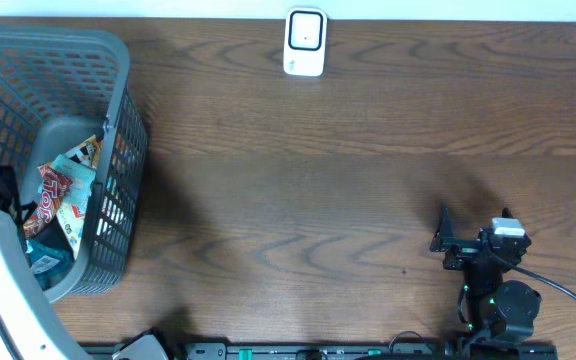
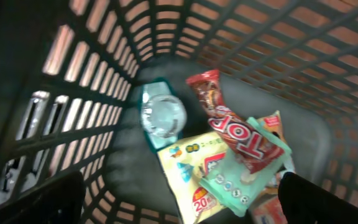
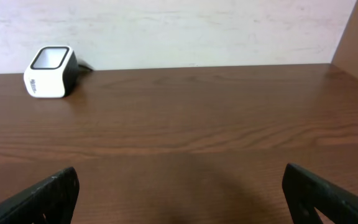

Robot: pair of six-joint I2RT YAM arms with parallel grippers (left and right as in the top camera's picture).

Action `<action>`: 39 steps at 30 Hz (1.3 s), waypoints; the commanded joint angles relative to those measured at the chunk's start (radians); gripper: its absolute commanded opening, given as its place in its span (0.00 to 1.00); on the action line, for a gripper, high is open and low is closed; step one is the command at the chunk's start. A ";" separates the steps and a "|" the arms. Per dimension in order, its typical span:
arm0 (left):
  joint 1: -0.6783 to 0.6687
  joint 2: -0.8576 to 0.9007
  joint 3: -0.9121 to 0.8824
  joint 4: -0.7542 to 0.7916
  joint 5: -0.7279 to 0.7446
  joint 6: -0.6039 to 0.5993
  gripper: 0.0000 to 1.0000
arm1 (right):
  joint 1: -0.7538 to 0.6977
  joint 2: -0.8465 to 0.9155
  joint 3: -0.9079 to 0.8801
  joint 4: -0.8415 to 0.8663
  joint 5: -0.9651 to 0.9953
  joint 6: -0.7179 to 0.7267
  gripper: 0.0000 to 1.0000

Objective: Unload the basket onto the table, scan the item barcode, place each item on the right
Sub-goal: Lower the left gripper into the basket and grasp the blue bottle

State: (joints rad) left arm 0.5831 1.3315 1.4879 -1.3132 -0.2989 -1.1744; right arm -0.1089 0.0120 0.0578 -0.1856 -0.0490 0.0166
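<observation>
2 hands stand wide open and empty. The left hand [image 2: 179,202] hangs inside the grey basket [image 1: 123,120] above a red snack packet [image 2: 244,137] lying on other packets [image 2: 188,165]. The right hand [image 3: 179,196] is over the desk [image 1: 308,200], well apart from the white scanner [image 1: 305,42].

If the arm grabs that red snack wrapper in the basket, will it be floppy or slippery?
Probably floppy: the red snack wrapper looks like thin film, lying bent across a pale green packet. Its glossy sheen suggests it may slip when pinched. It seems light, so a nudge could shift it.
</observation>
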 commanded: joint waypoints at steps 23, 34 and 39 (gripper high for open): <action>0.108 0.217 0.001 -0.061 -0.027 -0.047 0.98 | 0.008 -0.005 -0.003 0.000 -0.002 -0.011 0.99; 0.114 0.304 -0.001 -0.037 -0.024 -0.025 0.99 | 0.008 -0.005 -0.003 0.000 -0.002 -0.011 0.99; 0.114 0.369 -0.011 -0.037 0.041 0.017 0.99 | 0.008 -0.005 -0.003 0.000 -0.002 -0.011 0.99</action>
State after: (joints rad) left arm 0.6937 1.6577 1.4879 -1.3460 -0.3046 -1.1912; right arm -0.1089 0.0120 0.0578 -0.1852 -0.0490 0.0166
